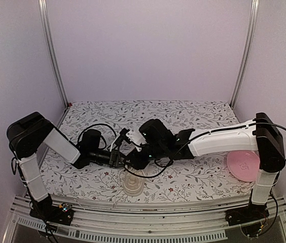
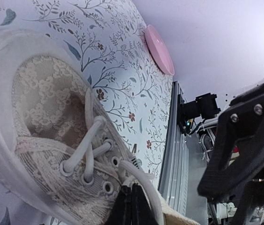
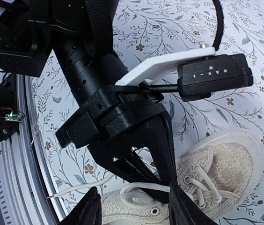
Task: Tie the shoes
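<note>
One cream sneaker (image 1: 133, 183) lies on the flowered desk (image 1: 199, 114), close to its near edge and between the two arms. One round pink plate (image 1: 243, 166) lies well apart from it, on the right side of the desk, partly hidden by the right arm.

Two tools meet just above the sneaker, over its laced part. The left tool (image 2: 132, 205) has its two black fingers pressed together, so that only a thin seam shows between them, and the tips are at the eyelets. One white lace (image 2: 147, 185) bends around these tips and touches them. Whether it is pinched between the fingers I cannot tell.

The right tool (image 3: 135, 212) has its two fingers wide apart, one at each side of the lower edge of its wrist view. They grip nothing, and the sneaker's laced part shows below the gap. A second lace piece (image 3: 76, 188) lies loose on the desk, going out from the sneaker toward the metal rail at the near edge. The upper of the sneaker is a fabric with a flower lace pattern.
</note>
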